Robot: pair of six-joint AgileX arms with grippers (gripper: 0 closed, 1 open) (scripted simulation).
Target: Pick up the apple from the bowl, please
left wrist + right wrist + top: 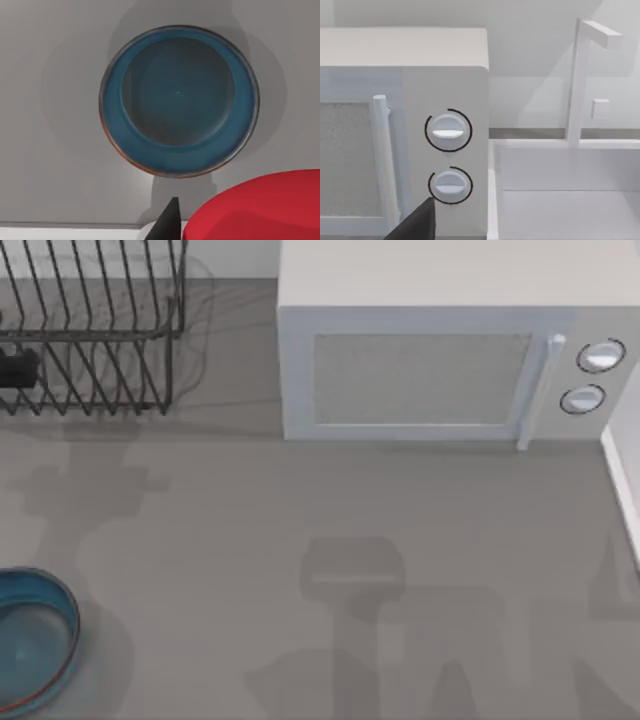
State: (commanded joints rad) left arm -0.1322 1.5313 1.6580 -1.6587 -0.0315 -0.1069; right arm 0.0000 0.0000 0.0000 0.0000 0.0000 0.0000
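Observation:
The bowl (178, 100) lies on the grey table straight below my left wrist, blue-teal inside with a thin reddish-brown rim and nothing in it. The top view has it at the table's lower left corner (30, 640). The apple (260, 207), a bright red rounded lump, hangs close under the left wrist camera, well above the bowl and off its rim. My left gripper (227, 230) is shut on it, with one dark fingertip (167, 225) pressed against its side. A dark fingertip (417, 222) of my right arm points at the microwave's knobs.
A white microwave (440, 360) stands at the back, its handle and two knobs (448, 131) at the right. A black wire dish rack (90, 330) fills the back left corner. A white sink basin (565, 200) with a tap (577, 80) borders the table's right side.

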